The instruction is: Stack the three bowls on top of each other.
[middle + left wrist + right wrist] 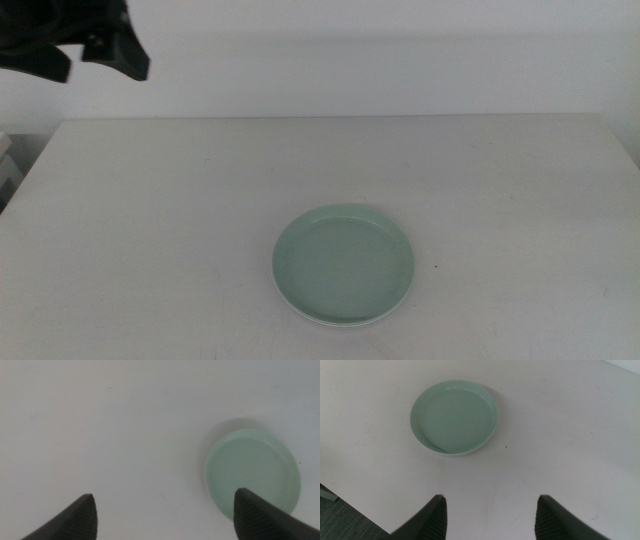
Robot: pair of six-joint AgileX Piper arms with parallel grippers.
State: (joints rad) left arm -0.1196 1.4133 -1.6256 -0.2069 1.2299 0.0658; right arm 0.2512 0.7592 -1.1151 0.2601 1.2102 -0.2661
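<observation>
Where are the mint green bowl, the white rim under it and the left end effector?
mint green bowl (pixel 343 262), middle view, inner floor.
white rim (pixel 318 322), middle view, edge peeking out below.
left end effector (pixel 165 515), left wrist view, gap midway between tips.

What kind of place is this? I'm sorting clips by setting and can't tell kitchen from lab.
Probably a lab or test bench, not a kitchen: a bare white table against a plain white wall, with only a mint green bowl on it.
</observation>
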